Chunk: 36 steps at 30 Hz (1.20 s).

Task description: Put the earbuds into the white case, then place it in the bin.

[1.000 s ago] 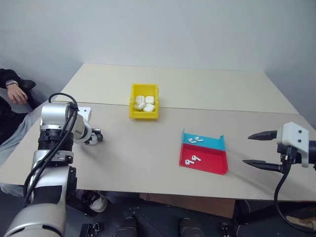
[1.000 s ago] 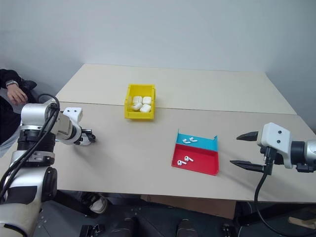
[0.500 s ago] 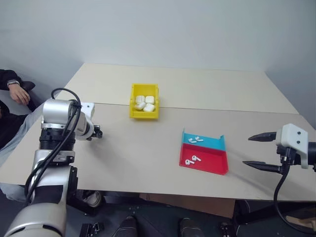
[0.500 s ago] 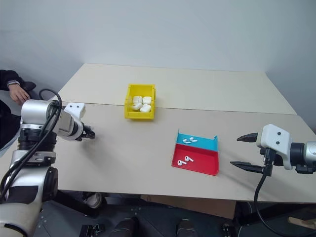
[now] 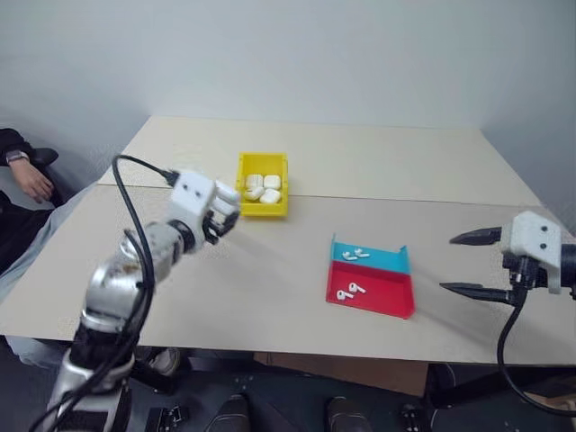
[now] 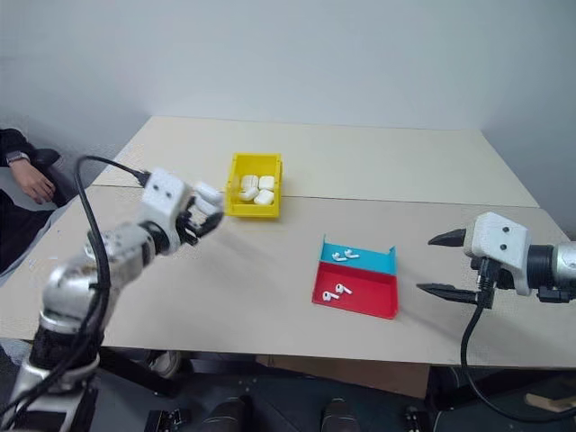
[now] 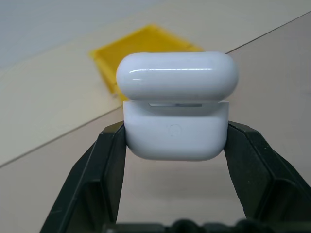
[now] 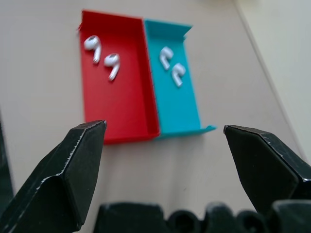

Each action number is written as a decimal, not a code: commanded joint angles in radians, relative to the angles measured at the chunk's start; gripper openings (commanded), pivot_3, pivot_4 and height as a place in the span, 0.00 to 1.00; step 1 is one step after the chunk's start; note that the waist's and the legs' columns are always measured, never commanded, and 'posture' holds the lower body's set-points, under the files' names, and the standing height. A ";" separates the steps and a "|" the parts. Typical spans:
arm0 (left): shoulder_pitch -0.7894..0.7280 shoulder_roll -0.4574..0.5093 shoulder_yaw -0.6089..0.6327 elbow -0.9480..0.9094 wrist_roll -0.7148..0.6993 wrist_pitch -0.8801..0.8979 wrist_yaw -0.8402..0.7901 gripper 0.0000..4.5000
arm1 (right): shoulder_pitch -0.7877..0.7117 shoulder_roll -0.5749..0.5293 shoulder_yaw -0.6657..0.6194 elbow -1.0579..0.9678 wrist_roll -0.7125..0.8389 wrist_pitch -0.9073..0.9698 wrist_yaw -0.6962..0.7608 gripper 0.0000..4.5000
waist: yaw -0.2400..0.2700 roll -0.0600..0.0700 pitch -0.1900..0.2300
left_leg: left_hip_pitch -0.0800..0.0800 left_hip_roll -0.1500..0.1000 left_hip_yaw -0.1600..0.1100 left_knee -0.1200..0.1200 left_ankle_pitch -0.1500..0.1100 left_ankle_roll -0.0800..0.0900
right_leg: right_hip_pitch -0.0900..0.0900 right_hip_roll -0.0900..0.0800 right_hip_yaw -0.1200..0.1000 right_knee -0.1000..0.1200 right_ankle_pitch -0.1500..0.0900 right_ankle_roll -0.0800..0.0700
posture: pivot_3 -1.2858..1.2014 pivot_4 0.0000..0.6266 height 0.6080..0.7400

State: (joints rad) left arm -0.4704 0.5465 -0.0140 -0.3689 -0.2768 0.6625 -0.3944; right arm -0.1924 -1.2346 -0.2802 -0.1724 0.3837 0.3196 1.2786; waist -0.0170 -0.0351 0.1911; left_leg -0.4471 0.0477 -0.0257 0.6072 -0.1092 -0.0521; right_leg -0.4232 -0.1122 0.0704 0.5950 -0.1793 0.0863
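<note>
Left gripper [image 7: 175,141] now hanging up over the desk [image 5: 270,288], just beside the near-left corner of the yellow bin [image 5: 263,187], instead of sitting low near the desk's left edge like a second ago. Jaws clenched on a white case [image 7: 176,111], squeezing the lower body from both sides, lid flipped wide open. Case pointing roughly toward the bin in the wrist view. Arm swung right and up since the earlier frame, wrist turned too.

Bin sitting in the same place near the middle of the desk, holding several more white cases [image 5: 262,188] bunched together inside.

Right gripper [image 5: 477,263] hovering off the right side of the desk, barely shifted from before, jaws spread wide and gripping nothing. Looking down past those jaws at the flat tray [image 8: 146,121], red half and blue half side by side. Two earbuds [image 8: 102,51] lying in the red half, two more earbuds [image 8: 172,65] in the blue half, all in the same spots as earlier, none touching the case.

Person's hand [image 5: 34,180] resting at the far left, off the desk, pretty much where it was.
</note>
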 commanded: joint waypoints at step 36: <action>0.390 -0.150 -0.021 0.265 -0.202 -0.980 -0.746 0.61 | -0.689 0.329 0.892 -0.042 -0.501 0.370 0.054 0.61 | -0.027 0.004 -0.003 | 0.000 0.001 0.002 0.000 0.000 0.000 | -0.003 -0.001 0.000 0.001 0.000 0.000 | 0.52 0.24 1.00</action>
State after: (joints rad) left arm -0.0811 0.3935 -0.0496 -0.0564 -0.4798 -0.2877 -1.1513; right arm -0.8524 -0.9082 0.6176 -0.2175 -0.0961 0.7040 1.3286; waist -0.0443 -0.0312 0.1885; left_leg -0.4476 0.0492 -0.0240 0.6070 -0.1093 -0.0519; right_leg -0.4259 -0.1129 0.0701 0.5961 -0.1793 0.0860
